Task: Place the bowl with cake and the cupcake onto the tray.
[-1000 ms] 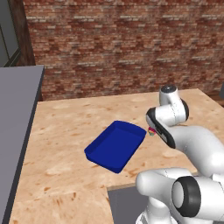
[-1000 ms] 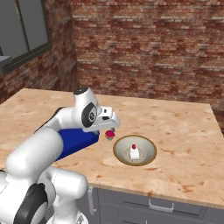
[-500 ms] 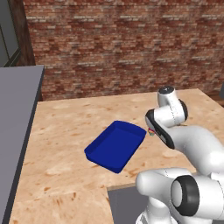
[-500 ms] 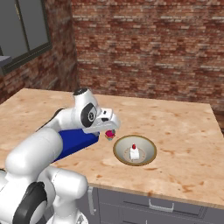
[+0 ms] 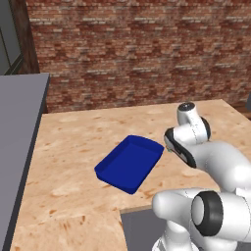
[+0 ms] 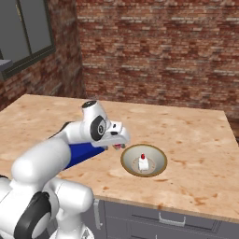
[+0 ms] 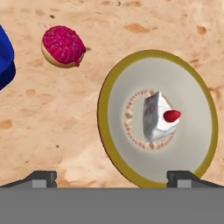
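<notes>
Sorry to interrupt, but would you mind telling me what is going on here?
The robot arm's tool hangs open over the wooden counter, holding nothing. The bowl with cake lies right below it, the cupcake beside the bowl. Both are on the counter, and the blue tray holds nothing yet.

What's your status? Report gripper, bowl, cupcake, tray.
Gripper open, empty, above the wide shallow grey bowl with the white cake slice. Small red-topped cupcake on the wooden counter, between bowl and rectangular deep-blue tray. Nothing blocking.

deep-blue tray (image 5: 130, 163), red-pink cupcake (image 7: 63, 46)
</notes>
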You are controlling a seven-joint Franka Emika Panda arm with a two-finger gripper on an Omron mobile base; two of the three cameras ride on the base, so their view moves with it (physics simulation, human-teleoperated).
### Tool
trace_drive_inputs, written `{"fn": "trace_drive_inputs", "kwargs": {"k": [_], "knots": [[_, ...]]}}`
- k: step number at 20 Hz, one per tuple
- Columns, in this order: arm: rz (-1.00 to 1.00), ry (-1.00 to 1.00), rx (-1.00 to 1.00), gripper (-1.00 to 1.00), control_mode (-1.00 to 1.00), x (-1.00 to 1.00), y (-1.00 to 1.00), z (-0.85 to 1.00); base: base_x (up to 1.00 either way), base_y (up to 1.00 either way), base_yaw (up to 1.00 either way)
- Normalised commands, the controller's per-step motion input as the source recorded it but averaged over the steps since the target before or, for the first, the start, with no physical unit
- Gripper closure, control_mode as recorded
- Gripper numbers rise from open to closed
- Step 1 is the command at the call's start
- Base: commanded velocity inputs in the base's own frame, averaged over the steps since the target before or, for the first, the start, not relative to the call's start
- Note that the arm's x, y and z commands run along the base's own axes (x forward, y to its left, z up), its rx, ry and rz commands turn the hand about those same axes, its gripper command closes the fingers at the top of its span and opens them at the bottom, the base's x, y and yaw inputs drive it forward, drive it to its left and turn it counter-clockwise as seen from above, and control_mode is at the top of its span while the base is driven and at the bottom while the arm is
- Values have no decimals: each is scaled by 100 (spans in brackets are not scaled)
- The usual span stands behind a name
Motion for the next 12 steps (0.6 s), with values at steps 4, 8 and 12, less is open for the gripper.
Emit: {"fn": "trace_drive_inputs", "kwargs": {"k": [4, 8, 12], "knots": [[-2, 0, -1, -100, -100, 0, -11, -30, 0, 0, 0], [-1, 0, -3, -100, -100, 0, -5, -27, 0, 0, 0], [0, 0, -2, -100, -100, 0, -5, -25, 0, 0, 0]]}}
